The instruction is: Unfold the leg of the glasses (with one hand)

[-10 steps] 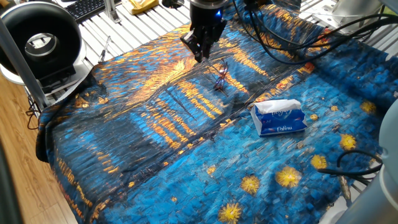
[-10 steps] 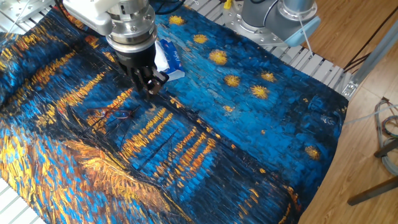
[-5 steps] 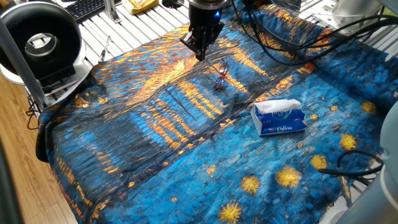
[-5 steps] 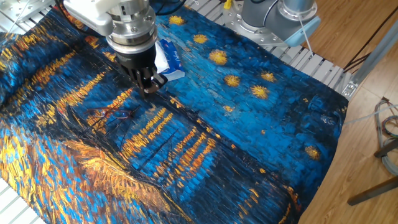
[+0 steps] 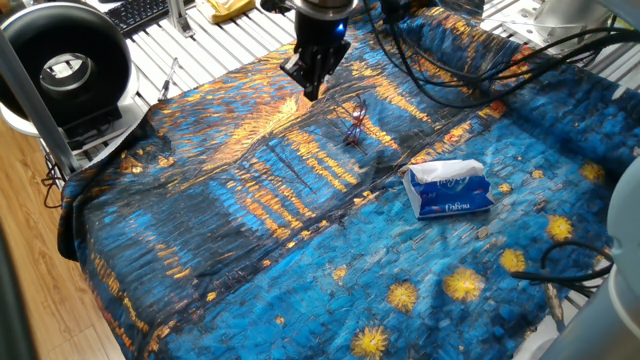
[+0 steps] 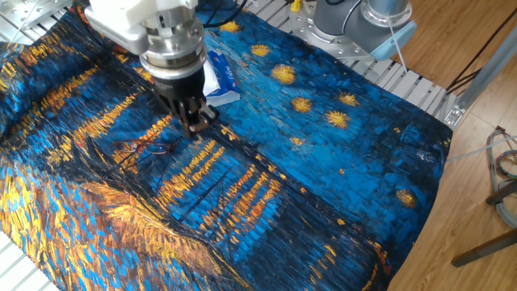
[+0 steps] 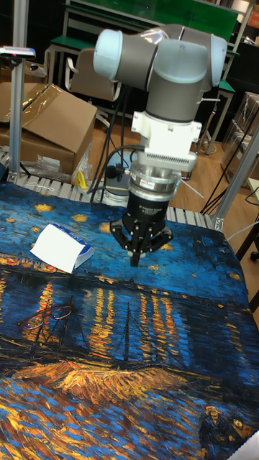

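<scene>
The glasses (image 5: 354,118) are small, dark and reddish, and lie on the painted blue and orange cloth (image 5: 250,230). They also show as the glasses (image 6: 150,148) and the glasses (image 7: 49,316). The leg is too thin to tell apart from the frame. My gripper (image 5: 311,92) hangs above the cloth, to the left of the glasses and apart from them. Its fingertips meet with nothing between them. It is also in view as the gripper (image 6: 195,130) and the gripper (image 7: 135,260).
A blue tissue pack (image 5: 449,188), also the tissue pack (image 7: 61,247), lies on the cloth beyond the glasses. A round black fan (image 5: 65,70) stands at one table corner. Cables (image 5: 450,60) trail over the far edge. A cardboard box (image 7: 43,122) sits behind the table.
My gripper has drifted a little sideways over the cloth, leftward in one fixed view, staying shut. The glasses and tissue pack have not moved.
</scene>
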`<control>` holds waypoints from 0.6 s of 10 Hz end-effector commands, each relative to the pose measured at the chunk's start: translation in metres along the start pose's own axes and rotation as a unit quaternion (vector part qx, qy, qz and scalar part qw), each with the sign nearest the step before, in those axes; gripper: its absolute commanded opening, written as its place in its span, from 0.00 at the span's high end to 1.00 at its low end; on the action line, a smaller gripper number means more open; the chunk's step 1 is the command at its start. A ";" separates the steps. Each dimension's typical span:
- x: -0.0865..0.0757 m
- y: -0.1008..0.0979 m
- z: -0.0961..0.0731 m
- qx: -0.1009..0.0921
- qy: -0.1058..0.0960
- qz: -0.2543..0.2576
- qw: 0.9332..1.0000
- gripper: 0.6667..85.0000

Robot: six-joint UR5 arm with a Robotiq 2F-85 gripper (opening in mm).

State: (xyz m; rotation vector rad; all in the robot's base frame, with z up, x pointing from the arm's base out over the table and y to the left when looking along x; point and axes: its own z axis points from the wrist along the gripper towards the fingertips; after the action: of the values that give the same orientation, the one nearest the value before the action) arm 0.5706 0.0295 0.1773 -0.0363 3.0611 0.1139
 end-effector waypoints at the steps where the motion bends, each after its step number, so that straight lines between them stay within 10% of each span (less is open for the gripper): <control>1: -0.006 0.004 0.017 -0.012 -0.008 -0.004 1.000 1.00; 6: 0.019 -0.008 0.038 -0.022 0.005 -0.001 1.000 1.00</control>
State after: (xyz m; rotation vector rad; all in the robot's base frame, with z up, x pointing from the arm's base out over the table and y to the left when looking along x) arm 0.5632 0.0248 0.1469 -0.0609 3.0600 0.1435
